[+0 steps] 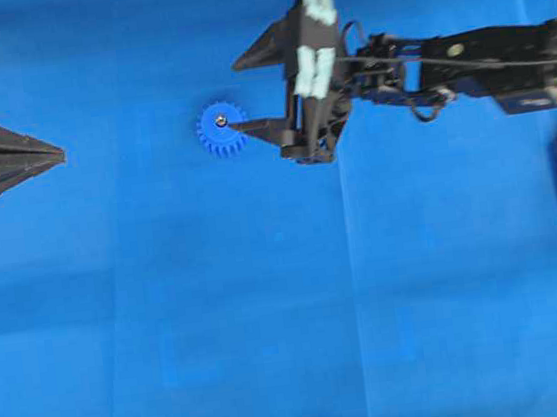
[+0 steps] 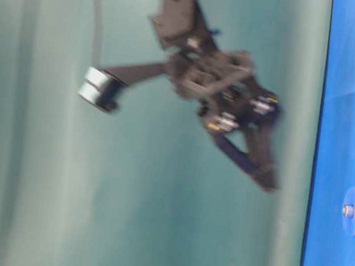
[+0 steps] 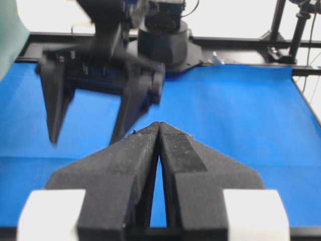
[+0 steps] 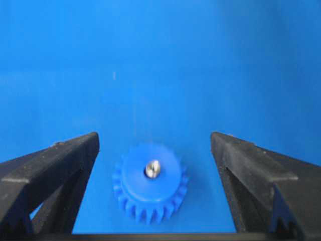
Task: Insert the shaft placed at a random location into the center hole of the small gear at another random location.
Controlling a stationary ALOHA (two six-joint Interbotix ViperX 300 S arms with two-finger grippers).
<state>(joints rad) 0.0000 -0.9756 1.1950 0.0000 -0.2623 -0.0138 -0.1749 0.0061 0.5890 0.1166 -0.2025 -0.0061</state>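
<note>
Left gripper (image 1: 59, 153): parked at the left edge of the mat, tips pointing toward the middle; fingers (image 3: 178, 150) pressed together along their length, nothing between them.

Mat (image 1: 291, 318): plain blue sheet covering the whole work surface, faint fold lines running across it.

Small gear (image 1: 221, 129): bright blue toothed wheel lying flat on the mat, left of the middle and nearer the far edge than the near edge in the overhead view; raised round hub facing up; teeth clearly seen in the right wrist view (image 4: 150, 182).

Center hole: in the middle of the hub, filled by the pin, so its rim cannot be made out.

Shaft (image 4: 152, 168): small silvery pin standing upright in the gear's hub, shiny end showing; in the table-level view (image 2: 347, 210) protruding slightly from the hub.

Right gripper (image 1: 241, 95): reaching in from the right edge, raised above the mat as seen from table level; fingers (image 4: 60, 160) spread wide apart, holding nothing; gear and pin lying between the two tips in the wrist view, touching neither.
</note>
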